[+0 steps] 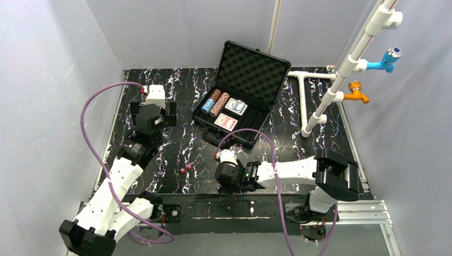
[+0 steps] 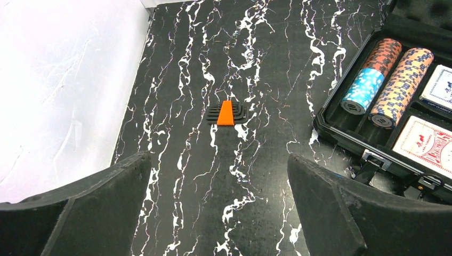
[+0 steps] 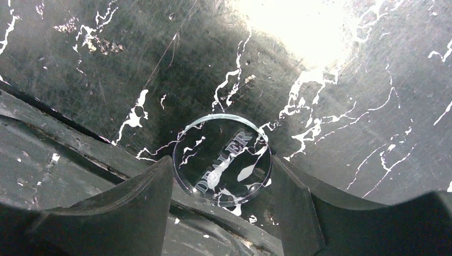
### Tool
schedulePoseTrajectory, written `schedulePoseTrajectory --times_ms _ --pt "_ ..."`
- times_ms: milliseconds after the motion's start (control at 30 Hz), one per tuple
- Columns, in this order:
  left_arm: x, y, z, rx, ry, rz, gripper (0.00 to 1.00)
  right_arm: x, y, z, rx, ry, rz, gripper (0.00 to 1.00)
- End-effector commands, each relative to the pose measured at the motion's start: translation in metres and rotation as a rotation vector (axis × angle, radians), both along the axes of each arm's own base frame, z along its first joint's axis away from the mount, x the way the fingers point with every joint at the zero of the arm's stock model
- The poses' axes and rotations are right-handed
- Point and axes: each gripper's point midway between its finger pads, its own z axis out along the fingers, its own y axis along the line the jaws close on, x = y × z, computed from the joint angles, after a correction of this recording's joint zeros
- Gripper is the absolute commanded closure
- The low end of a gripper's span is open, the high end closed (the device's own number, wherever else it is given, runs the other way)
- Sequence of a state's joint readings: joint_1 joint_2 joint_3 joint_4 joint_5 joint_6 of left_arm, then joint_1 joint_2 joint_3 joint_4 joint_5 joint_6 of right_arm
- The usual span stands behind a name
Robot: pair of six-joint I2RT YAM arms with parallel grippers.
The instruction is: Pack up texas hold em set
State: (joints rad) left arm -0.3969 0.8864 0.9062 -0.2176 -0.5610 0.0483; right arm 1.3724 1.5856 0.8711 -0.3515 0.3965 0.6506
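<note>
The black case (image 1: pixel 253 66) stands open at the table's middle back, foam lid up. Its tray holds blue, red and brown chip stacks (image 1: pixel 216 101) and two card decks (image 1: pixel 236 106); the chips (image 2: pixel 386 80) and the red deck (image 2: pixel 432 144) also show in the left wrist view. Two small red dice (image 1: pixel 185 168) lie on the table in front. My right gripper (image 1: pixel 224 180) is low at the near edge, and its fingers close on both sides of a clear dealer button (image 3: pixel 222 160). My left gripper (image 1: pixel 152 113) is open and empty, left of the case.
A small orange and black tool set (image 2: pixel 226 113) lies on the marbled table ahead of the left gripper. A white pipe frame (image 1: pixel 341 80) with blue and orange taps stands at the back right. White walls close in the left, back and right sides.
</note>
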Motion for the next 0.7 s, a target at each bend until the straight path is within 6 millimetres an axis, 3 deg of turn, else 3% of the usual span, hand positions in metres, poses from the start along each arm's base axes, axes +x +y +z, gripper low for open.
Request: schedulePoseTrajectory --times_ms 0,267,400,533,667 --pt "-0.004 0.002 0.018 -0.032 -0.054 0.019 0.01 -0.004 0.003 0.010 -0.032 0.012 0.030 0.46" --pt "-0.007 -0.001 0.029 -0.168 -0.094 0.056 0.01 0.011 0.032 0.049 0.040 -0.044 0.049 0.46" --pt "-0.011 0.002 0.021 -0.249 -0.085 0.121 0.00 0.025 0.041 0.064 0.067 -0.065 0.042 0.46" --pt "-0.012 -0.016 0.023 -0.326 -0.109 0.027 0.01 0.047 0.051 0.084 0.098 -0.090 0.035 0.45" --pt "-0.026 0.009 0.011 -0.560 -0.186 0.284 0.01 0.074 0.061 0.101 0.111 -0.116 0.025 0.45"
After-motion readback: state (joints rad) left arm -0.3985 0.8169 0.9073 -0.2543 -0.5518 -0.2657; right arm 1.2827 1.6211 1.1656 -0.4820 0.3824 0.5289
